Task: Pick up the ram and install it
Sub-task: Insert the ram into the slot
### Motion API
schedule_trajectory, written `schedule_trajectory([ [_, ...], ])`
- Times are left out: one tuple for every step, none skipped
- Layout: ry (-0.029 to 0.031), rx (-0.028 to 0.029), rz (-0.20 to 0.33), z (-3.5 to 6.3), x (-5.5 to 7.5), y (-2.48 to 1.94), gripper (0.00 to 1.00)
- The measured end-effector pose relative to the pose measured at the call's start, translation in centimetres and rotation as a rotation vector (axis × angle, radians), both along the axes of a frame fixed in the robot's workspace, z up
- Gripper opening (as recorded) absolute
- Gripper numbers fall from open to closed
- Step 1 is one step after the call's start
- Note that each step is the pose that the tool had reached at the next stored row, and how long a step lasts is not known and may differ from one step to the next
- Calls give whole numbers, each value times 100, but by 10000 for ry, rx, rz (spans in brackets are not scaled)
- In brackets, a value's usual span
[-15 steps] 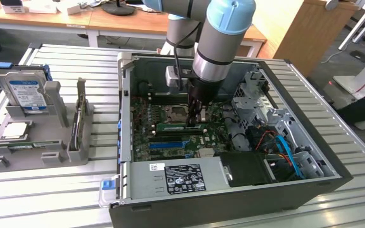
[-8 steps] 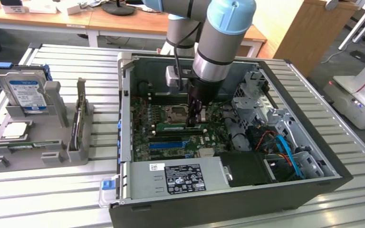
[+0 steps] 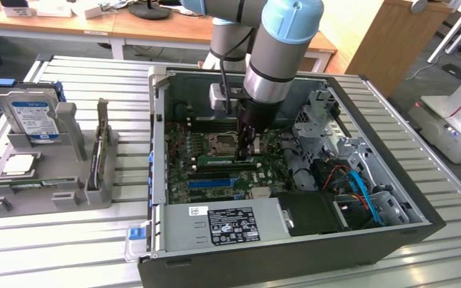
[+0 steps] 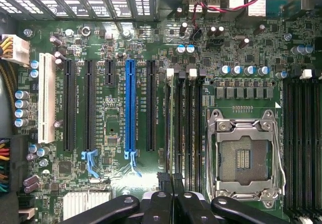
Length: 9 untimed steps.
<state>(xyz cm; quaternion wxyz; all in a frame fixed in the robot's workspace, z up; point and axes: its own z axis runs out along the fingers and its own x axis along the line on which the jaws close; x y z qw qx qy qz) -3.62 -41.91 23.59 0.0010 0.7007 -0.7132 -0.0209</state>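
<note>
The ram is a long green stick standing on edge over the memory slots of the motherboard, inside the open computer case. My gripper reaches straight down into the case and is shut on the ram's end towards the exterior view's right. In the wrist view the ram appears edge-on as a thin pale line running along the memory slots. My gripper has its two black fingertips pressed close on either side of the ram. Whether the ram is seated in the slot cannot be told.
Beside the slots lies the empty processor socket. A grey holder on the exterior view's left carries a hard drive, a silver processor chip and a thin upright board. Cables and the power supply crowd the case.
</note>
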Motion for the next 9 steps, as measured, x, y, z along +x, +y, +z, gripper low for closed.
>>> schedule_trajectory([
  [0,0,16,0,0,0,12],
  [0,0,27,0,0,0,12],
  [0,-1,27,0,0,0,12],
  [0,0,27,0,0,0,12],
  [0,0,27,0,0,0,12],
  [1,0,27,0,0,0,12],
  [1,0,28,-1,0,0,12],
  [0,1,27,-3,0,0,12],
  [0,2,28,-7,0,0,12],
])
